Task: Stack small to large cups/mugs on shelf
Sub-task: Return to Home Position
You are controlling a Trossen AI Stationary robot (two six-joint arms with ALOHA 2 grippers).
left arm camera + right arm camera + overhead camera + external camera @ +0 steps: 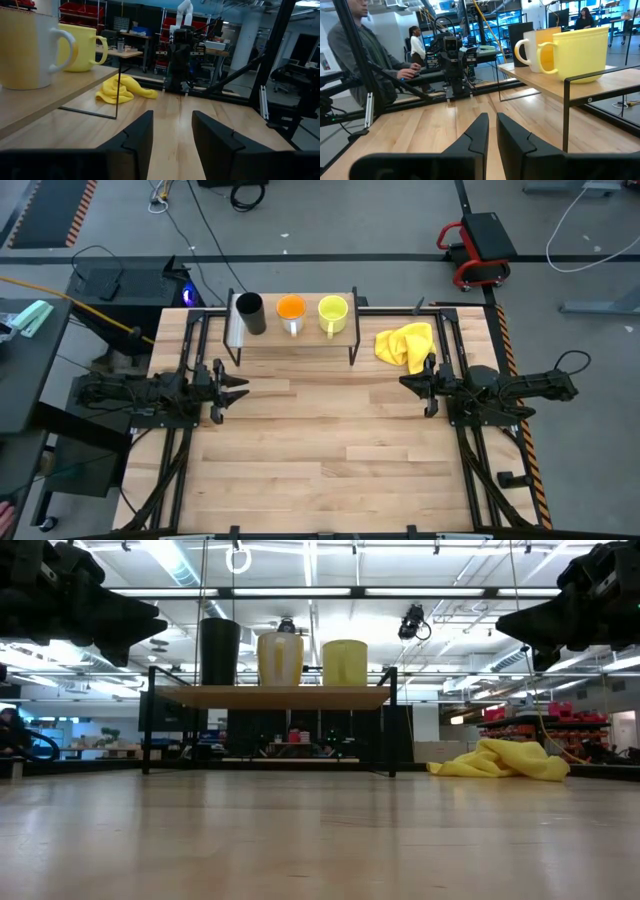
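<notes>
- High view: black cup point(249, 312), orange mug point(291, 310) and yellow-green mug point(332, 312) in a row on the shelf point(300, 340).
- Low view: all upright, tallest to shortest.
- Left wrist view: left gripper point(172, 120) partly open, empty.
- Right wrist view: right gripper point(492, 120) nearly closed, empty. Placing looks done.

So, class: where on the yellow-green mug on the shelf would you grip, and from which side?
Probably its rim wall, from above with the right gripper: the yellow-green mug stands upright, open-topped, at the shelf's right end, its handle facing the front and the orange mug close beside.
</notes>
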